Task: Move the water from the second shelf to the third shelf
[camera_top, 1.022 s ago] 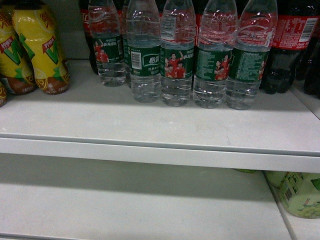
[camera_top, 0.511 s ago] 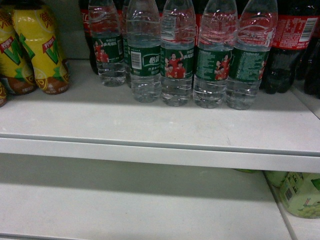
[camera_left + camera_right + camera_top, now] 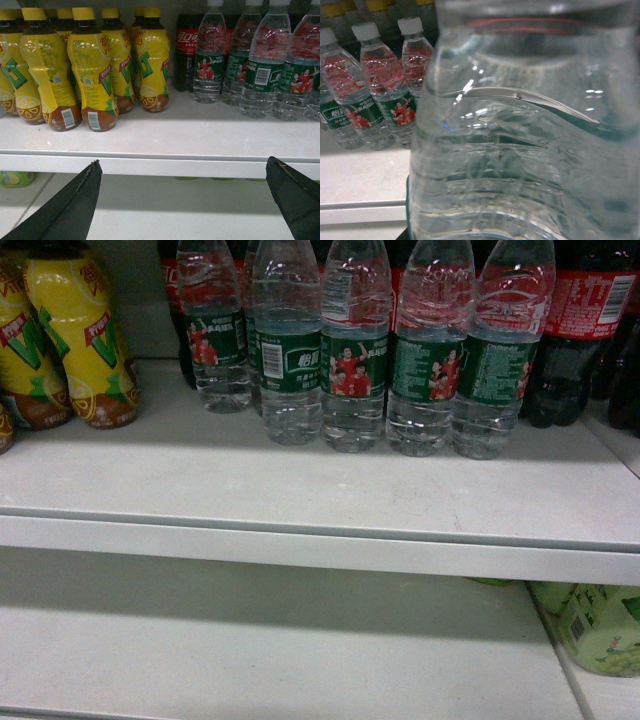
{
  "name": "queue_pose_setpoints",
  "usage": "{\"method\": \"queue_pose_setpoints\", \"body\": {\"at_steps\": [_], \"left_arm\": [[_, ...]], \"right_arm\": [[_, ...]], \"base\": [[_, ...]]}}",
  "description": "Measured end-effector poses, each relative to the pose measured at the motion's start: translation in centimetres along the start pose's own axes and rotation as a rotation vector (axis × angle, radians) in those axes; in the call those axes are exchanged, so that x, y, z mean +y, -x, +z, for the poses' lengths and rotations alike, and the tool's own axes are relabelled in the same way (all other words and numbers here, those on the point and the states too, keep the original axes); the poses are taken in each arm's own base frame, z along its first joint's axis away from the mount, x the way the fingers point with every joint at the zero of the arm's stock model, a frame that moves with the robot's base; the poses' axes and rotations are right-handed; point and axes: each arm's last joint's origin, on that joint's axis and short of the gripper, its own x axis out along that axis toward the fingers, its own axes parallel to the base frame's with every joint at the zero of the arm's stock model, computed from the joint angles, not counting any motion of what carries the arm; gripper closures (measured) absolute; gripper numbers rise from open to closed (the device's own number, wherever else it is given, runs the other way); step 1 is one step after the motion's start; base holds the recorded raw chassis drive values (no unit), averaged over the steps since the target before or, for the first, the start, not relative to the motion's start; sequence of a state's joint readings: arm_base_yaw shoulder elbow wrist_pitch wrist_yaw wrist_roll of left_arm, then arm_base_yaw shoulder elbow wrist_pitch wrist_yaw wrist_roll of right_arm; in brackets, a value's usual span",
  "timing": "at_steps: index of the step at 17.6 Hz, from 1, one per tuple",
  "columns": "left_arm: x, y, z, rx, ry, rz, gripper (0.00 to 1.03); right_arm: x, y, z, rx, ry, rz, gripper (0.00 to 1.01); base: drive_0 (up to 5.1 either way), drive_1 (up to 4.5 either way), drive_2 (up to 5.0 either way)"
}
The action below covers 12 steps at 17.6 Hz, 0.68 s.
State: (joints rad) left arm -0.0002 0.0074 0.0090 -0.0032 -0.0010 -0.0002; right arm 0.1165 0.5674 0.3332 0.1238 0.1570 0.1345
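Observation:
A clear ribbed water bottle fills the right wrist view. It hangs in front of the shelf edge, off the board. My right gripper is shut on it, its fingers almost wholly hidden behind the bottle. Neither this bottle nor either gripper shows in the head view. There, a row of several green-labelled water bottles stands on the upper shelf, with the lower shelf beneath. My left gripper is open below the shelf's front edge, holding nothing.
Yellow tea bottles stand left of the water and fill the left wrist view's left side. Dark cola bottles stand behind and to the right. Pale green bottles lie on the lower shelf at right.

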Motion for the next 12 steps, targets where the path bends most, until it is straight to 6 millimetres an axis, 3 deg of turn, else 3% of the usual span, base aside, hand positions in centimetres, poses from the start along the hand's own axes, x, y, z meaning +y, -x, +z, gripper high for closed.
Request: {"method": "queue_pose_setpoints", "body": {"at_steps": [12], "left_arm": [[0.0,0.0,0.0,0.0,0.0,0.001,0.05]], "right_arm": [[0.0,0.0,-0.04,0.004,-0.003,0.001,0.58]], "base": [[0.0,0.0,0.0]]}}
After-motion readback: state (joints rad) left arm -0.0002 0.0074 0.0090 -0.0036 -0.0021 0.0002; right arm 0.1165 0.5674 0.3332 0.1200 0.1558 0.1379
